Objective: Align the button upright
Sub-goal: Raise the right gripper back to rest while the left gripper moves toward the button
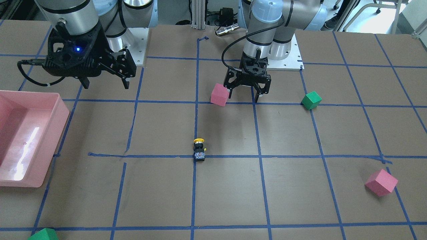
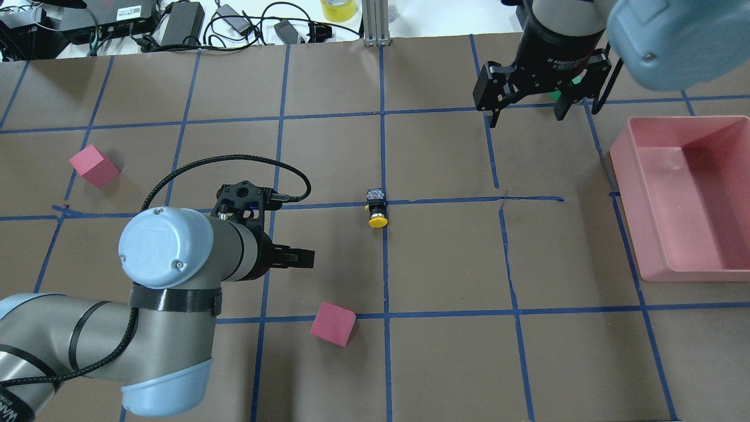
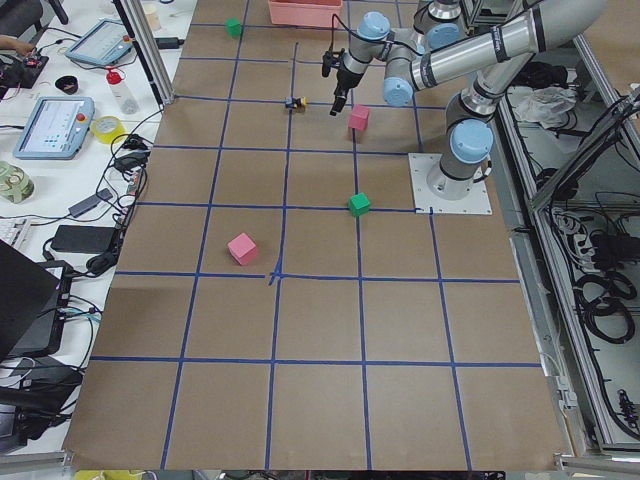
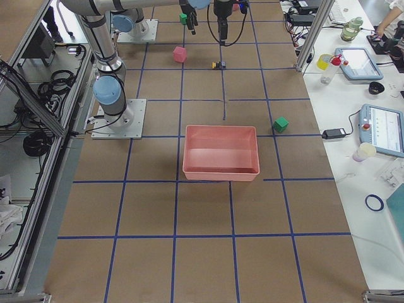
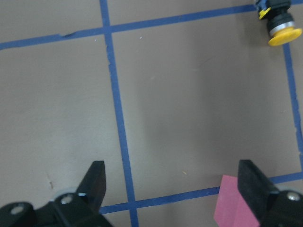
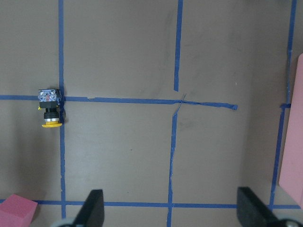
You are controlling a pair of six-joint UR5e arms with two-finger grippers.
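2 arms hang above a brown table gridded with blue tape. The left gripper points down, its jaws spread with nothing between them. The right gripper, well apart toward the pink bin, is likewise spread and empty. 1 pink cube sits near the left gripper.

Smallest is the button, lying on its side at a tape crossing near the table's middle. Its long axis runs along the tape line, yellow cap toward the robot, base block away. We judge the left gripper nearer: the button lies ahead of it and toward the robot's right.

In the left wrist view the top edge cuts off the button's base. In the overhead view the left arm hides only part of its own gripper.
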